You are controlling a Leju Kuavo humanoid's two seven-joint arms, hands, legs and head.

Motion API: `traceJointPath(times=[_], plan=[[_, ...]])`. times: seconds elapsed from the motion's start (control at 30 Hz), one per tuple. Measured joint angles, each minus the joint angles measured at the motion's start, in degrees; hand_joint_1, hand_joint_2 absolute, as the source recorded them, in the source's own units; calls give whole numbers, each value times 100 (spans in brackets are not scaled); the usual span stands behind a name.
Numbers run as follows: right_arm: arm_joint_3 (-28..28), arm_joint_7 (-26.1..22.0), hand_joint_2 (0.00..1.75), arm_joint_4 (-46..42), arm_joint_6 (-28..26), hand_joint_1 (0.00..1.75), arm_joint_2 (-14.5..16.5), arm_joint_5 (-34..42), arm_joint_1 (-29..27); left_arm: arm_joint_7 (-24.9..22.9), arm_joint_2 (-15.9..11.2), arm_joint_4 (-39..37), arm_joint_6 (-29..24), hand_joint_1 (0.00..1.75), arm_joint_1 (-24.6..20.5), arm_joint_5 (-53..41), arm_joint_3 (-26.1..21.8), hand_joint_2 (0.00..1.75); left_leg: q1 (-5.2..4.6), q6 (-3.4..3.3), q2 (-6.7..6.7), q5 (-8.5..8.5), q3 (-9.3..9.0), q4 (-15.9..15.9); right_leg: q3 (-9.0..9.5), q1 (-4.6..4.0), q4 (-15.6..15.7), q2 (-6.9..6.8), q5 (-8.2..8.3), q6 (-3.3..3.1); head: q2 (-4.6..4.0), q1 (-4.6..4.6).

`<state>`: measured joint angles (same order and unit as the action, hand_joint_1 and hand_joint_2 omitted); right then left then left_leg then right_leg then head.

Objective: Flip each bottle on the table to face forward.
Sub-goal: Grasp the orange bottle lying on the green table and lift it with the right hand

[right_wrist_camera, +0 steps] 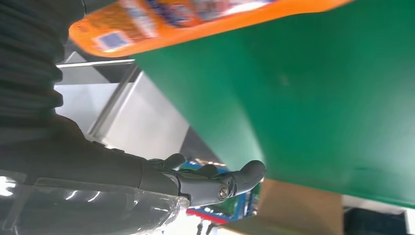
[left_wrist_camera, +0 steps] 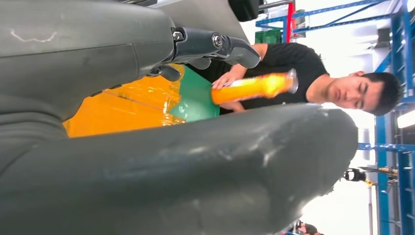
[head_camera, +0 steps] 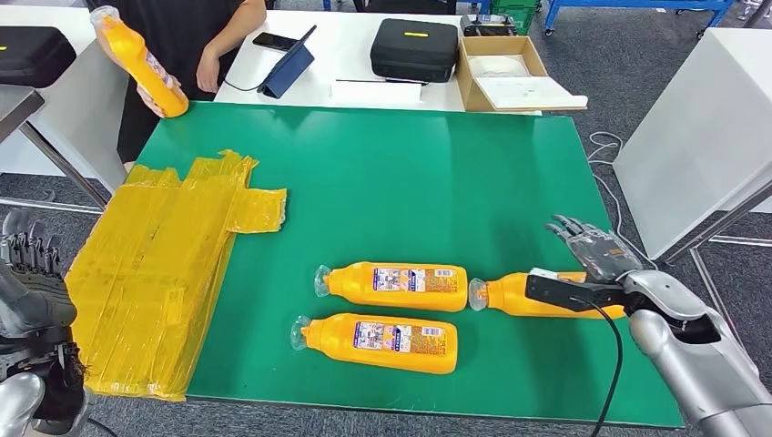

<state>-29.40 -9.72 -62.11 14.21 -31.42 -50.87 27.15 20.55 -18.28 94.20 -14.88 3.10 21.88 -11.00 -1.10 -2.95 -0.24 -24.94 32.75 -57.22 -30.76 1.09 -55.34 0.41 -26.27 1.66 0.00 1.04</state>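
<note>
Green tabletop, three orange bottles lying flat near its front edge, long axes running left to right, clear caps all pointing left. Front bottle: label up, nearest the front edge. Middle bottle: label up, just behind the front one and set slightly right. Right bottle: label up, its cap just beside the base of the middle bottle, its far end hidden behind the robot's right wrist. Right robot hand: above the tabletop's right edge, just past the right bottle, fingers spread apart, holding nothing. Left robot hand: off the tabletop's left front corner, fingers pointing up and apart, holding nothing. Crumpled yellow plastic sheet: covers the tabletop's left side. Fourth orange bottle: held tilted in a person's hands beyond the far left corner, cap upward. White table behind carries a black case and an open cardboard box.
</note>
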Motion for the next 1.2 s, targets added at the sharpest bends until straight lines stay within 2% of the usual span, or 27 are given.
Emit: traceJointPath(times=[0.07,0.2,0.37,0.57,0.7,1.0,1.2], plan=[[-195,-41,175,271,-2,0,162,33,211,-19,3,39,-9,0,4,-19,-42,0,0,2,0,2,0,0,0,0,0,0,0,0,0,-1],[-504,-195,0,660,-17,0,360,243,537,-56,3,57,-22,0,-2,-31,-80,0,-1,-1,-7,6,0,-1,0,0,0,-4,0,0,0,1],[-526,-398,0,610,-293,0,360,1174,664,-75,23,57,-45,0,-6,-72,-110,0,-3,-3,-11,8,8,-2,4,0,-2,-5,2,3,0,-1],[-162,-390,0,-210,-313,0,76,1836,569,-84,66,56,-4,0,-21,-98,-151,0,-8,-5,-13,8,12,-3,-2,1,1,-6,3,4,0,-1],[177,-369,175,-868,-178,0,-169,2013,309,-86,73,16,70,0,-146,-99,-133,0,-13,-5,-17,8,10,-4,-9,1,3,-10,3,5,0,-1],[656,-288,175,-2226,256,0,-1016,1792,-989,-70,66,-560,234,0,-789,-21,116,0,-18,-10,-35,11,15,-4,-8,1,3,-37,4,7,0,1],[657,-204,175,-2654,468,0,-1441,1589,-1464,-57,64,-835,241,0,-1053,22,269,0,-19,-11,-28,11,14,-4,-12,1,4,-36,5,8,0,0]])
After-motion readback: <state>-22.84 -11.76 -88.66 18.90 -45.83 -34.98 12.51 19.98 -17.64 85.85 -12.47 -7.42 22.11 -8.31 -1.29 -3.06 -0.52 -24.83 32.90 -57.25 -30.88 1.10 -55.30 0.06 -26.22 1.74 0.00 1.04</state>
